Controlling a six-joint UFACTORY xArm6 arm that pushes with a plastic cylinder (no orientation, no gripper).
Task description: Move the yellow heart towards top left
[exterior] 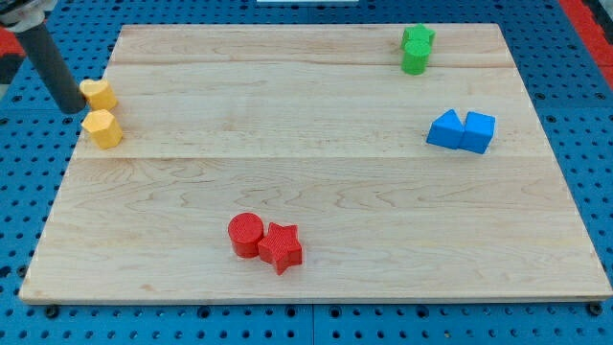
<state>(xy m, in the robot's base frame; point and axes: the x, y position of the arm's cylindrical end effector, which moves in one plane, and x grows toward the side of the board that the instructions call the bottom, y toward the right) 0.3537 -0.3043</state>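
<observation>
Up near the counter's left edge, our yellow heart sits with our tip touching its left side. Which way its lobes point, or where its long axis runs, we cannot tell at this size. Just below it lies a yellow hexagon. We carry no hand; the rod's upper part is cut off.

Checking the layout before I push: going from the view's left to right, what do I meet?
My tip → red cylinder → red star → blue triangular block → blue cube. The yellow and the green pairs overlap, so they are left out.
</observation>
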